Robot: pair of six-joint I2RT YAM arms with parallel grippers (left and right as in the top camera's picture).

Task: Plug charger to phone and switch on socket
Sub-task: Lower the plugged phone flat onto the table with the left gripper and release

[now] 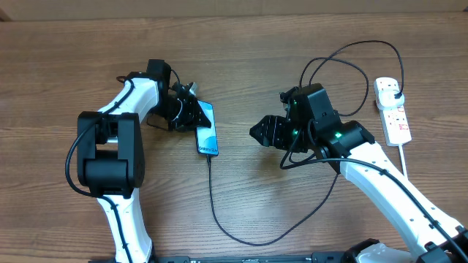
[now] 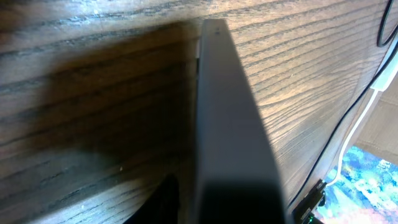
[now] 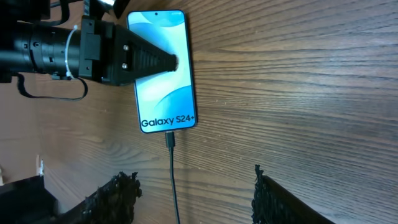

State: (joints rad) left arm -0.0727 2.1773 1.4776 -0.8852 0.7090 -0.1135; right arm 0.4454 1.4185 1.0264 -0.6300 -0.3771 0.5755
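The charger (image 3: pixel 172 174) looks seated in the phone (image 3: pixel 168 99), which is held up between the left fingers (image 3: pixel 149 62), while the right fingers (image 3: pixel 280 199) hang spread and empty, so only switching the socket (image 1: pixel 392 109) seems undone.

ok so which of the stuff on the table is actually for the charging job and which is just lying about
For the job:
- phone, screen lit
- charger, the thin black cable
- socket, the white power strip

Just there:
- the socket's thick white cord
- the wooden table
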